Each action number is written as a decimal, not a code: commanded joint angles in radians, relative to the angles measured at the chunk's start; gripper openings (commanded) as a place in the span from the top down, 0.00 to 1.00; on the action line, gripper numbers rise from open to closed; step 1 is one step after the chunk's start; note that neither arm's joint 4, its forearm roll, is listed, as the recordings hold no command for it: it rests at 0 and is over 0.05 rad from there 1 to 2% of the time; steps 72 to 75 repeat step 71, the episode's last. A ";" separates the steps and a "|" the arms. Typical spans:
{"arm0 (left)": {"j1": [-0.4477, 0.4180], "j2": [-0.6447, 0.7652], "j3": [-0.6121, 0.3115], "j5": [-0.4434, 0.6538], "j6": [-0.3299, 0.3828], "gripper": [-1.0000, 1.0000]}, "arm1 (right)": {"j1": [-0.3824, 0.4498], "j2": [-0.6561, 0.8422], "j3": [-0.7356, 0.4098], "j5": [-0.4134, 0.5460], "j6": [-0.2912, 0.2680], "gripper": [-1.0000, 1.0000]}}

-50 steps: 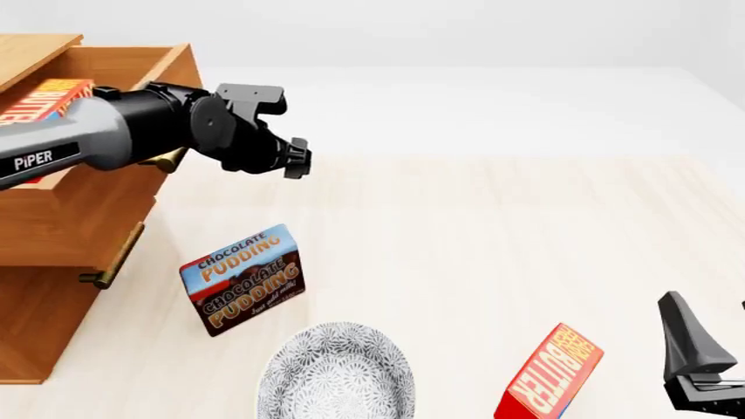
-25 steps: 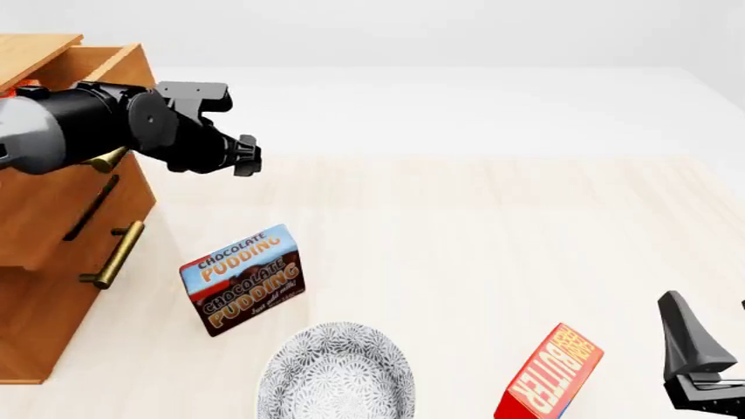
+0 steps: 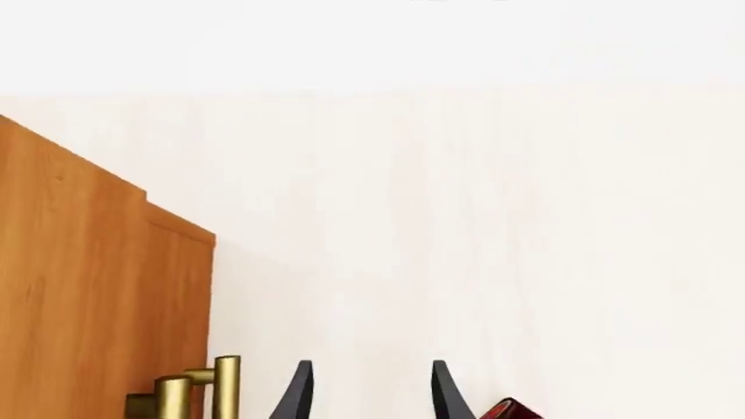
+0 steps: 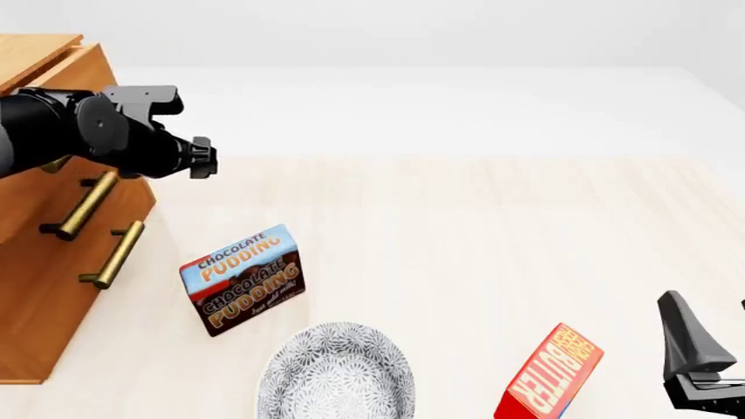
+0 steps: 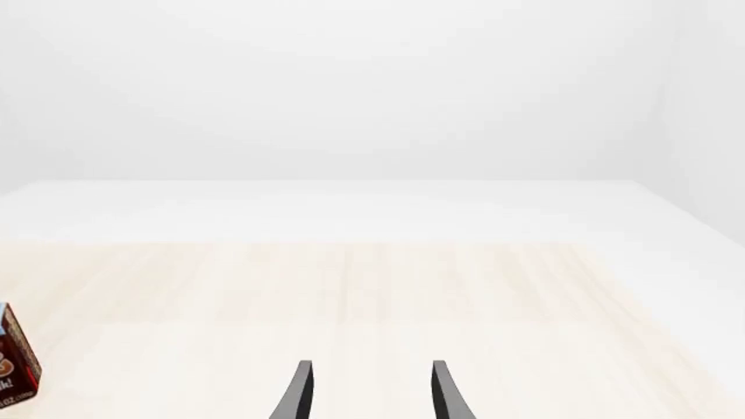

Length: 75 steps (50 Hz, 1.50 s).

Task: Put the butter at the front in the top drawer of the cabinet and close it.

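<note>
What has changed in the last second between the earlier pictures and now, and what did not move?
The top drawer, open a second ago with a butter carton visible inside, has slid in and now looks shut or nearly so. The left gripper moved toward the cabinet with it, open and holding nothing. The pudding box, the plate, the other butter carton and the right gripper stayed in place.

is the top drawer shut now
Shut, or nearly: the top drawer front looks level with the lower one on the cabinet, no inside showing.
</note>
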 commanded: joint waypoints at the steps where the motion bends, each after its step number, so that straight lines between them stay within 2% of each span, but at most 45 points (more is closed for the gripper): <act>1: 0.065 -0.032 0.029 -0.004 0.004 0.00 | 0.000 -0.002 0.001 0.000 0.000 0.00; 31: 0.176 -0.099 0.048 0.034 0.035 0.00 | 0.000 -0.001 0.001 0.000 0.000 0.00; 33: 0.170 -0.102 0.044 0.039 0.039 0.00 | 0.000 -0.001 0.001 0.000 0.000 0.00; 39: 0.071 -0.101 0.028 0.058 0.024 0.00 | 0.000 -0.001 0.001 0.000 0.000 0.00; 43: 0.027 -0.136 0.028 0.076 0.053 0.00 | 0.000 -0.001 0.001 0.000 0.000 0.00; 48: -0.001 -0.170 0.046 0.082 0.056 0.00 | 0.000 -0.001 0.001 0.000 0.000 0.00; 57: -0.044 -0.229 0.134 0.053 0.031 0.00 | 0.000 -0.002 0.001 0.001 0.000 0.00; 61: -0.049 -0.277 0.155 0.060 0.026 0.00 | 0.000 -0.001 0.001 0.000 0.000 0.00; 66: -0.102 -0.289 0.169 0.053 0.015 0.00 | 0.000 -0.001 0.001 0.000 0.000 0.00; 75: -0.122 -0.340 0.209 0.050 0.006 0.00 | 0.000 -0.002 0.001 0.000 0.000 0.00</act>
